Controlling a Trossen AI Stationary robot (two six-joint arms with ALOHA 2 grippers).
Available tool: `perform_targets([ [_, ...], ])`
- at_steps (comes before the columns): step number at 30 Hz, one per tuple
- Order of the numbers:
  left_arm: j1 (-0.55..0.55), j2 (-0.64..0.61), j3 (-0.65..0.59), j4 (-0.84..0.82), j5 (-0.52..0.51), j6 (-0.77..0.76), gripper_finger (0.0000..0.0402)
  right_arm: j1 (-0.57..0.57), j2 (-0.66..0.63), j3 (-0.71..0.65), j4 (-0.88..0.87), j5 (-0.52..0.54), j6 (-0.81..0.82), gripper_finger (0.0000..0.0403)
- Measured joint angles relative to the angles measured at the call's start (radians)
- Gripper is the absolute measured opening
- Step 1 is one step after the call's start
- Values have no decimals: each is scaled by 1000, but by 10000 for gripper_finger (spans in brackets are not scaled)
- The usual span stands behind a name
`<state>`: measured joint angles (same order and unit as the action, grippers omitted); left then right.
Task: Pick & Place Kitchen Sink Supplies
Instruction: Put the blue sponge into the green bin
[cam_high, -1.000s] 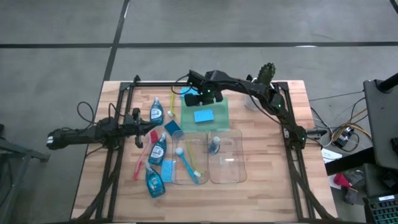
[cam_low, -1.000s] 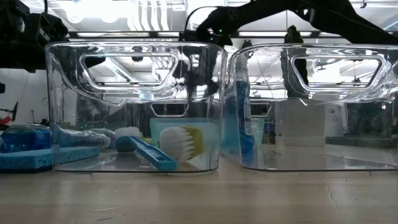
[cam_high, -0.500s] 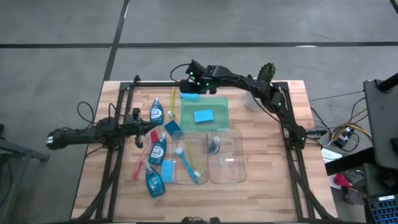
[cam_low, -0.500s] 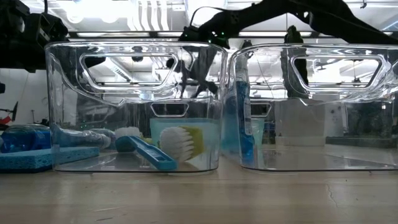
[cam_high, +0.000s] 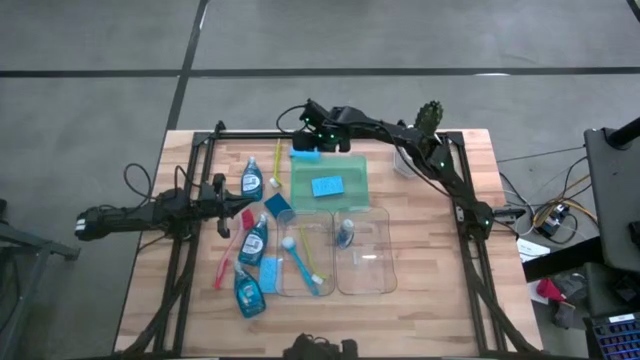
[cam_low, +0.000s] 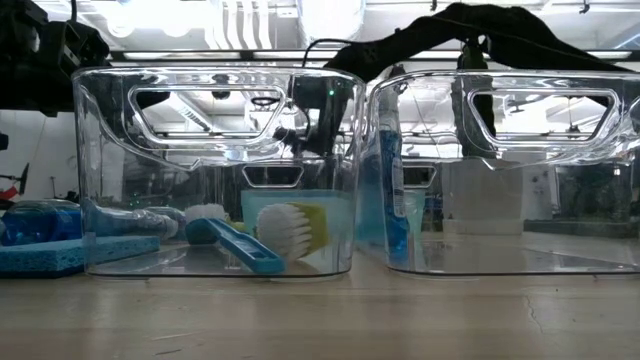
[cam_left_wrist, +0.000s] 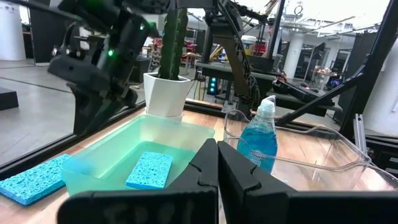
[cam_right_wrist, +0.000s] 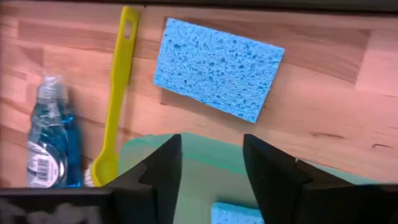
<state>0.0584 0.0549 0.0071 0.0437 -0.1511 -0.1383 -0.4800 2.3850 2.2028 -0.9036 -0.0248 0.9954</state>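
Right claw (cam_high: 308, 133): parted, empty, upper centre of high view, above blue sponge (cam_high: 306, 156) on tabletop (cam_high: 430, 250) beside green tray (cam_high: 352, 185). Second sponge (cam_high: 327, 186) in tray. Cactus (cam_high: 428, 118) upper right. Left claw (cam_high: 222, 207): clenched, empty, left, near bottles (cam_high: 252, 238).

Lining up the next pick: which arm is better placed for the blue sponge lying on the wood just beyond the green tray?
Right. Its end effector hovers open directly above that sponge; the left end effector is shut, well away at the table's left.
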Motion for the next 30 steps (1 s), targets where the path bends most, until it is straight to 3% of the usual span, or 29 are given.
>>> perform_targets([
  [15,0,0,0,0,0,0,0,-33,13,-61,-1,14,-6,268],
  [30,0,0,0,0,0,0,0,-48,13,-132,80,-24,-12,287],
])
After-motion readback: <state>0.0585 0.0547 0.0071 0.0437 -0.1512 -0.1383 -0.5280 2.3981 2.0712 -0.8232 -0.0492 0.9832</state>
